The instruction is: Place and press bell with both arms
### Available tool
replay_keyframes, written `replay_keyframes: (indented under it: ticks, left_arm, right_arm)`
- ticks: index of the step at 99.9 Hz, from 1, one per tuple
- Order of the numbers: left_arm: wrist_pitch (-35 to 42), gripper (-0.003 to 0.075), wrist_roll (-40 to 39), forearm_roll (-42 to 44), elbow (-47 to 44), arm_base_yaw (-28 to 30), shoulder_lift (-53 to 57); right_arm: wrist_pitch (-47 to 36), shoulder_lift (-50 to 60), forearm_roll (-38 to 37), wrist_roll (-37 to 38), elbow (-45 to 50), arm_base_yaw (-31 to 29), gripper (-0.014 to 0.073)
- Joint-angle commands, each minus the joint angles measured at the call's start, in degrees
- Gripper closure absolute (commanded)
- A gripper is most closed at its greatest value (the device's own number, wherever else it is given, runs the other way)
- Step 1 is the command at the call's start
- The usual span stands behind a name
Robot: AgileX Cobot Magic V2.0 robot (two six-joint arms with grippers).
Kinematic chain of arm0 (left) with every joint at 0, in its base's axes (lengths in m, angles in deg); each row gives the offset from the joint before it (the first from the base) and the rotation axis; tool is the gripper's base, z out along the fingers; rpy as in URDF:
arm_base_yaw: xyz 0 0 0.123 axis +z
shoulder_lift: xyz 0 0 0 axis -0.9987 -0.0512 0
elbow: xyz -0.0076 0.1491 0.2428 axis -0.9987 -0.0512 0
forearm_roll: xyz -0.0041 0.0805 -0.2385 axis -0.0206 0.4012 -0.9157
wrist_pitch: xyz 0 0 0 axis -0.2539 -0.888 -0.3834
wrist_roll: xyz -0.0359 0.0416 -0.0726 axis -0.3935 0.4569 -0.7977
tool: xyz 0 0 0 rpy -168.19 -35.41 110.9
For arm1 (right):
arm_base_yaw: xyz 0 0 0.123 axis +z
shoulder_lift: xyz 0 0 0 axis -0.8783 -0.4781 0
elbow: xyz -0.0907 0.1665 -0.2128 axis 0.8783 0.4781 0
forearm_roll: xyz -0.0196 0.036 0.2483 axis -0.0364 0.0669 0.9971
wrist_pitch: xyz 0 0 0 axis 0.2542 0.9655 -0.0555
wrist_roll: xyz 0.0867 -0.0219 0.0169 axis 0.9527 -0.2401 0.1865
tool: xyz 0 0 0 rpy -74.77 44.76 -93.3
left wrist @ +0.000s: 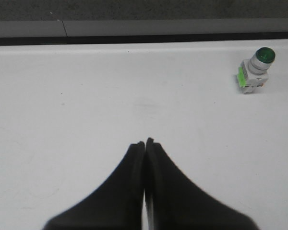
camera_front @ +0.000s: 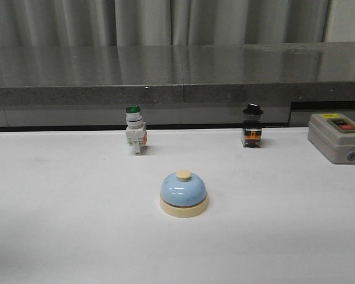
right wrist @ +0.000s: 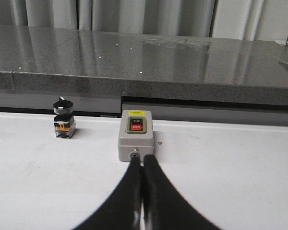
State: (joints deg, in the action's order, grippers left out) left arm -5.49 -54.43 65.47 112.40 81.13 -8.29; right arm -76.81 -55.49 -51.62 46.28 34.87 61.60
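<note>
The light-blue dome bell (camera_front: 183, 193) with a cream base and cream knob stands upright near the middle of the white table in the front view. It does not show in either wrist view. No arm or gripper shows in the front view. My left gripper (left wrist: 145, 143) is shut and empty over bare white table, with the green-capped switch far off to one side. My right gripper (right wrist: 142, 159) is shut and empty, its tips pointing at the near face of the grey box.
A green-capped white push-button switch (camera_front: 135, 130) (left wrist: 256, 70) stands at the back left. A black-knobbed switch (camera_front: 252, 126) (right wrist: 64, 118) stands at the back right. A grey box with red and green buttons (camera_front: 337, 137) (right wrist: 136, 135) sits at the far right. A dark stone ledge (camera_front: 177, 74) runs behind the table.
</note>
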Motion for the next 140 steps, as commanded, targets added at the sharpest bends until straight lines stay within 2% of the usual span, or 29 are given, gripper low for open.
replay_keyframes:
  ticks: [1,40,105,123,140]
  left_arm:
    - [5.0,0.0739,-0.4,-0.6,-1.1,0.1,5.1]
    - [12.5,0.0739,-0.2,-0.6,-15.3,0.0,28.7]
    - [12.3,0.0739,-0.2,1.0,-29.9,0.0,60.8]
    - [15.6,0.0739,-0.2,1.5,-34.2,0.0,60.6]
    - [24.4,0.0739,-0.2,1.5,-41.6,0.0,60.6]
  right_arm:
    - [-4.4,0.5,-0.7,-0.1,-0.1,-0.2,0.0662]
    - [-4.4,0.5,-0.7,-0.1,-0.1,-0.2,0.0662]
    - [-4.4,0.5,-0.7,-0.1,-0.1,-0.2,0.0662]
    - [-4.4,0.5,-0.7,-0.1,-0.1,-0.2,0.0662]
    - [-4.4,0.5,-0.7,-0.1,-0.1,-0.2,0.0662]
